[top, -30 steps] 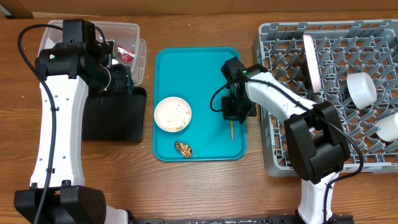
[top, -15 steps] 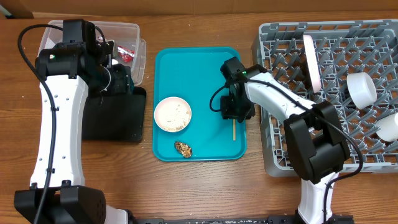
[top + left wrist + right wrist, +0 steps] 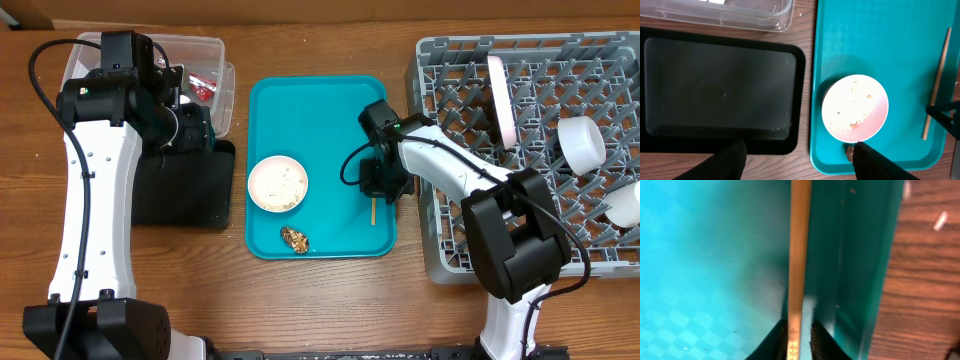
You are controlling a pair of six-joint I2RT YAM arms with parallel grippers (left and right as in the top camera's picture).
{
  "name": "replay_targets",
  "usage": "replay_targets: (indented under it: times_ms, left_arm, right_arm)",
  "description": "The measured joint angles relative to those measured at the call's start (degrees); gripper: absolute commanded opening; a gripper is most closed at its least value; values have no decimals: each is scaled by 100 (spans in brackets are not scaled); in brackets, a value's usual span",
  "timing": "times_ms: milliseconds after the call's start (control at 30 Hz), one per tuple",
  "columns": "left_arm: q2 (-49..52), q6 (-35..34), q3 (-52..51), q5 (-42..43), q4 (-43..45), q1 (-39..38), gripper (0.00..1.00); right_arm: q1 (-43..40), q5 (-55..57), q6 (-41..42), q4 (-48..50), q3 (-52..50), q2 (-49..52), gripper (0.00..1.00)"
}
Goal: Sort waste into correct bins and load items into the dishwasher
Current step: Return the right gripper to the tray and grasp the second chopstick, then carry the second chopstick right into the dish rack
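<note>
Since the earlier frame, the right tool (image 3: pixel 799 339) has barely moved over the teal plastic serving tray (image 3: pixel 310 110), its fingers pressed onto a thin wooden chopstick (image 3: pixel 800 250) that runs close along the tray's right rim; whether the stick is lifted cannot be told. A small round white bowl (image 3: pixel 855 107) flecked with loose whitish rice (image 3: pixel 852 124) sits on the tray, a small brown food scrap (image 3: pixel 294 238) just beside it. The left tool (image 3: pixel 799 150) hangs spread over the shallow black rectangular tray (image 3: pixel 720 85), next to the clear plastic rectangular tub (image 3: pixel 205 50) holding a red crinkled snack wrapper (image 3: pixel 205 88). A large grey plastic dish rack (image 3: pixel 600 250) stands on the wooden surface (image 3: pixel 400 300).
</note>
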Motion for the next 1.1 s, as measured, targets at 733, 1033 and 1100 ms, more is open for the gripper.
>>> replay_targets:
  times_ms: [733, 1033, 1100]
  left_arm:
    - [0, 0, 0, 0, 0, 0, 71]
    - [0, 0, 0, 2, 0, 0, 71]
    - [0, 0, 0, 0, 2, 0, 71]
  right_arm:
    - [-2, 76, 120, -337, -24, -24, 4]
    - [-4, 138, -304, -1261, 179, -544, 4]
    - [-44, 146, -476, -1528, 415, -866, 4]
